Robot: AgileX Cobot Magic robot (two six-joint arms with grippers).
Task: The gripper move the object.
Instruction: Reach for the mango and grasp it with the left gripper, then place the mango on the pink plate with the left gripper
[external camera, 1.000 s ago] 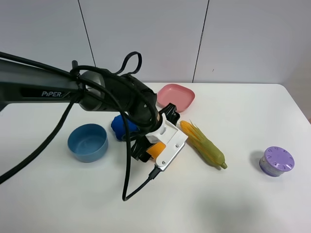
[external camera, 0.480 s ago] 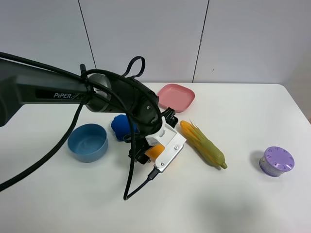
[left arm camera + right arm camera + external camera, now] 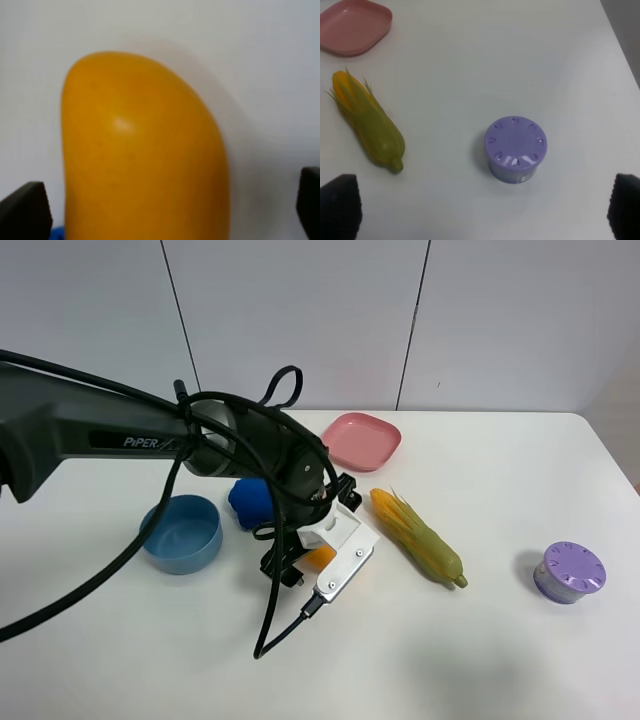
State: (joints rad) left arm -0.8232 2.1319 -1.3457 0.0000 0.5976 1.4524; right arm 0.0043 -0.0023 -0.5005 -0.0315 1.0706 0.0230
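Note:
The object, a smooth orange-yellow mango (image 3: 140, 160), lies on the white table (image 3: 480, 470) and fills most of the left wrist view. From the high camera only a small orange patch of the mango (image 3: 321, 558) shows under the arm's white plate. My left gripper (image 3: 312, 548) is low over it and open, with a black fingertip (image 3: 25, 210) on each side and a gap to the fruit. My right gripper (image 3: 482, 207) is open above bare table, with nothing between its fingers. The right arm itself is outside the high view.
A rolled blue cloth (image 3: 250, 502) lies just behind the mango and a blue bowl (image 3: 180, 532) stands to its left. To the right lies a corn cob (image 3: 420, 538). A pink plate (image 3: 362, 438) sits at the back and a purple lidded pot (image 3: 569, 572) at far right.
The left arm has dropped a little and shifted towards the table's front, bringing its open gripper lower around the mango. Nothing else has moved.

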